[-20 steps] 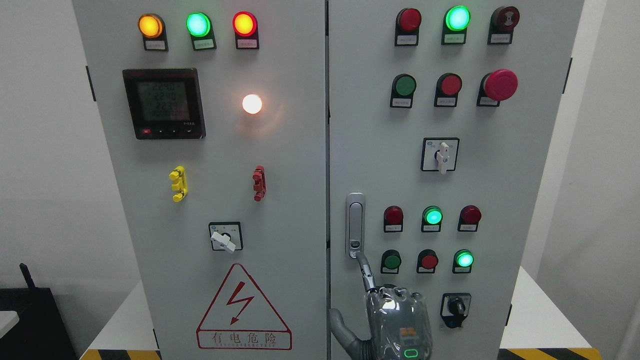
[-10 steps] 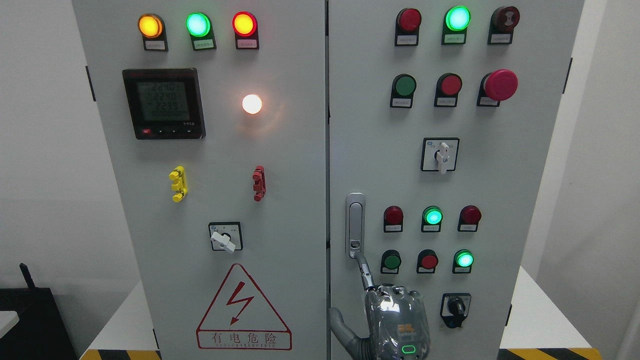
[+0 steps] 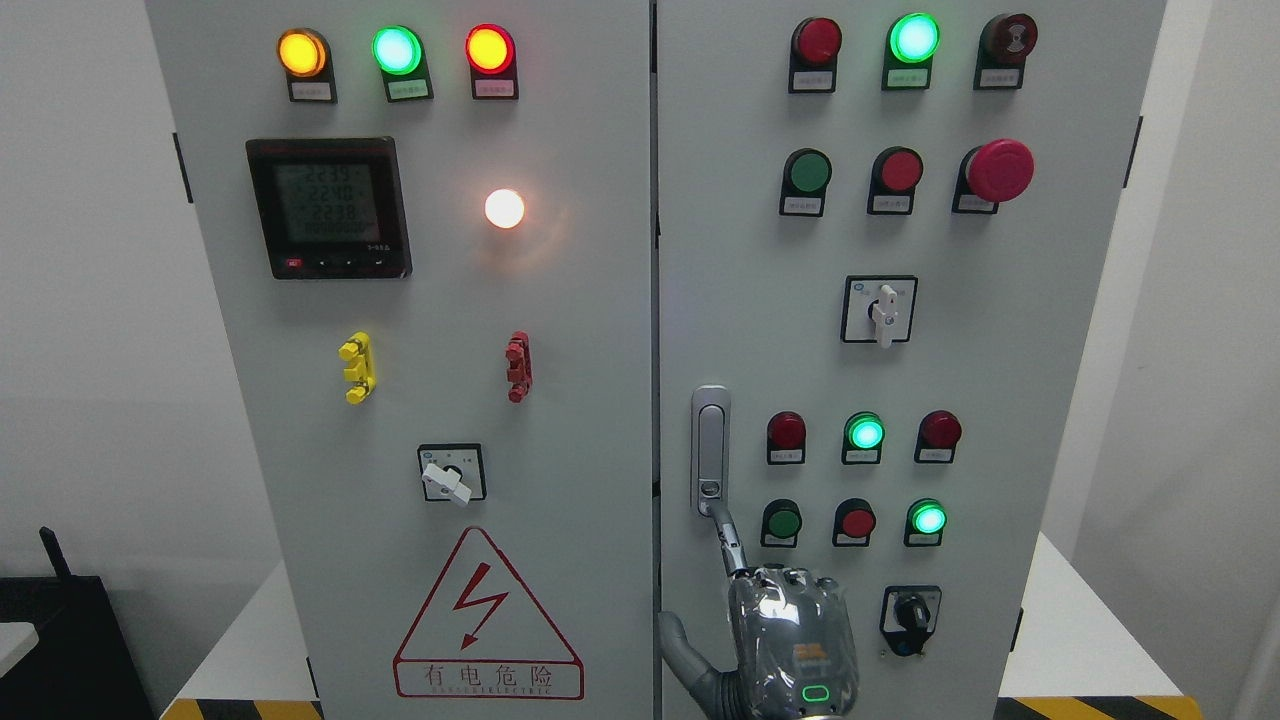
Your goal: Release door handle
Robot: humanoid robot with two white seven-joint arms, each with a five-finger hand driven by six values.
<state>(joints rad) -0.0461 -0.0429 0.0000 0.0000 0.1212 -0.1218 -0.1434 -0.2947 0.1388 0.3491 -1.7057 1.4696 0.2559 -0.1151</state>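
Note:
The silver door handle (image 3: 710, 450) stands upright in its recess on the left edge of the right cabinet door (image 3: 1000, 420). Both doors sit flush. My right hand (image 3: 790, 630), wrapped in clear plastic, comes up from the bottom edge just below the handle. Its index finger (image 3: 730, 540) is stretched up and left, with the tip touching the handle's lower end by the round lock. The other fingers are curled against the palm and the thumb (image 3: 680, 650) sticks out to the left. The hand holds nothing. No left arm shows.
The right door carries red and green buttons (image 3: 865, 432), a red mushroom stop (image 3: 1000, 170) and two rotary switches (image 3: 880, 310). The left door (image 3: 580, 420) has a meter (image 3: 328, 207), lamps, a switch and a hazard triangle (image 3: 487, 620). White walls flank the cabinet.
Almost nothing: the right hand has shifted very slightly, with its index fingertip still at the handle's lower end. The meter digits have changed.

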